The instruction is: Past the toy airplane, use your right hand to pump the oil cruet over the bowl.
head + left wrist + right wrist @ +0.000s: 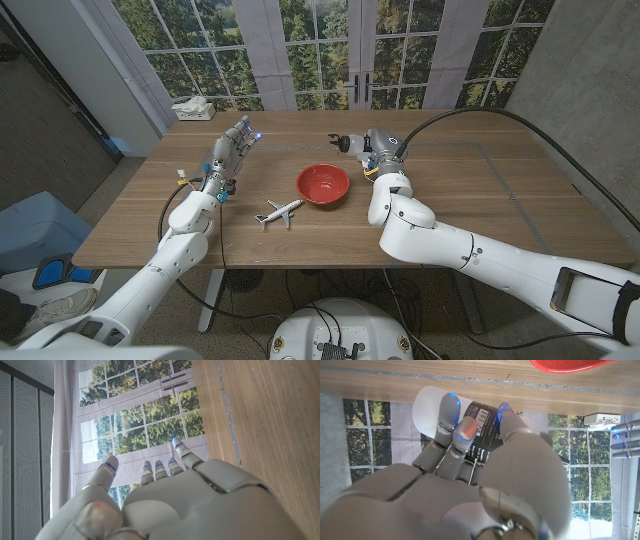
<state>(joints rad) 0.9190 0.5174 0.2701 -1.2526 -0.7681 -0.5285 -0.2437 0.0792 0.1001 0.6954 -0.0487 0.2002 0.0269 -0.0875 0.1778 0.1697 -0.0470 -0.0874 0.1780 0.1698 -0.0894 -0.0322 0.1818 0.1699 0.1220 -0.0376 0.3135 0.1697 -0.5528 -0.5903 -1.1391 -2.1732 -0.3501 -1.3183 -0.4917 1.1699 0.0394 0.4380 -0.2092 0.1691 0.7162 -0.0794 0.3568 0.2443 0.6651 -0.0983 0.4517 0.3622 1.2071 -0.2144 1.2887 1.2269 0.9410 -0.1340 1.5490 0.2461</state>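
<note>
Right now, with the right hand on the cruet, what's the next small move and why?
Probably shift the right hand toward the red bowl until the spout hangs over it, then pump. The hand grips the oil cruet, but in the head view its black spout end sits just beyond the bowl's far rim, so oil might land on the table.

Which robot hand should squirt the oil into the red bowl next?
The right hand. In the right wrist view its fingers already wrap the oil cruet, and the head view shows it just beside the bowl. The left hand holds nothing and sits farther from the bowl.
</note>
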